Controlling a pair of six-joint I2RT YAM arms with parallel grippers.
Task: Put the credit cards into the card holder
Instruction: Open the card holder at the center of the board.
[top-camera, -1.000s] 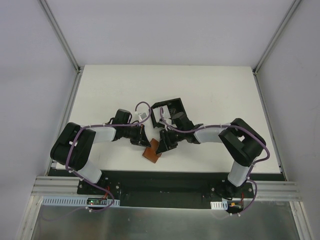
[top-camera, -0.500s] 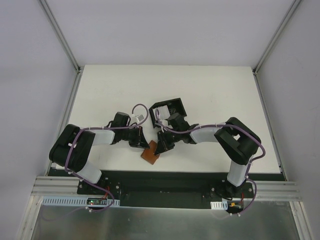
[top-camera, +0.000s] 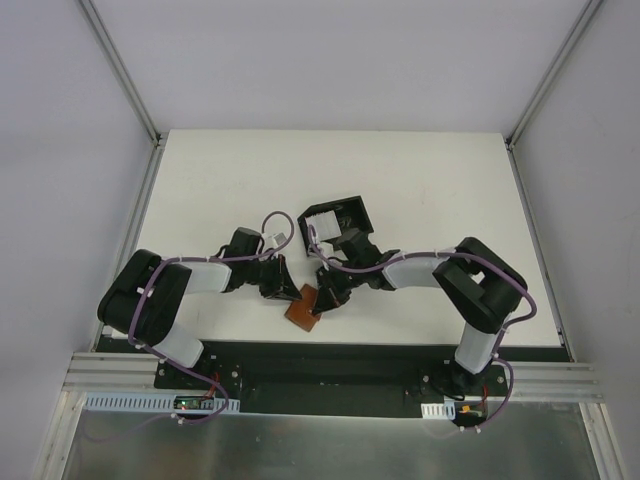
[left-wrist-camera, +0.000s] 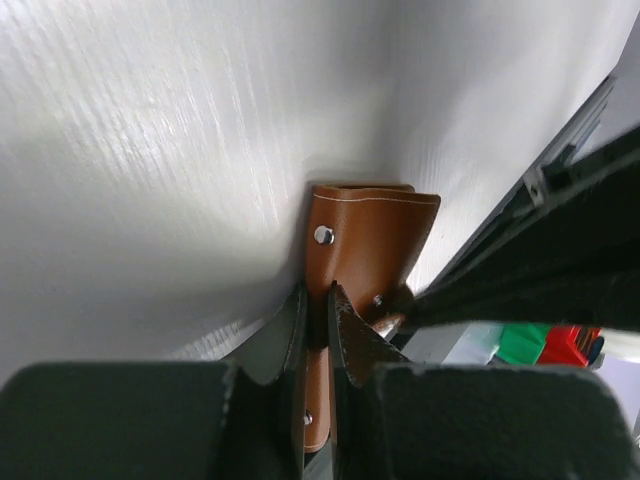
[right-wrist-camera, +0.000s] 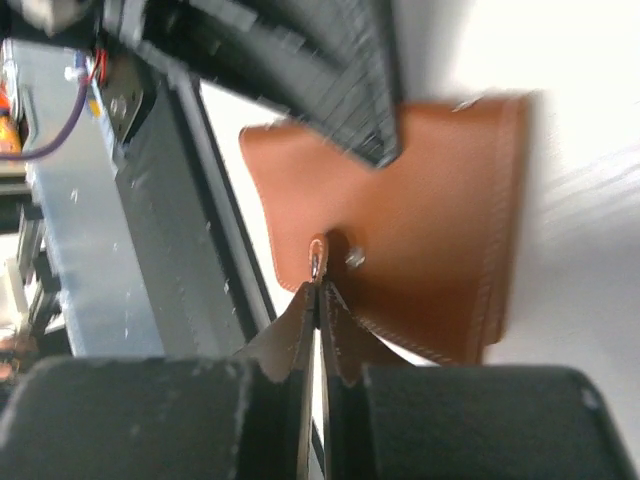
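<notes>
The left gripper (left-wrist-camera: 318, 292) is clamped tight on a flap of the brown wallet (left-wrist-camera: 365, 240). Right across from it, the right gripper (right-wrist-camera: 320, 288) pinches the wallet's edge.

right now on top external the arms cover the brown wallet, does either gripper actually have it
Observer: In the left wrist view, the left gripper is shut on the wallet, pinching one thin leather edge.
Operator: and the other one
Observer: In the right wrist view, the right gripper is shut too, and its tips meet on a wallet edge.
Operator: is it snapped closed
Observer: A silver snap stud sits exposed on the leather in the left wrist view, so the flap looks unsnapped.
</notes>
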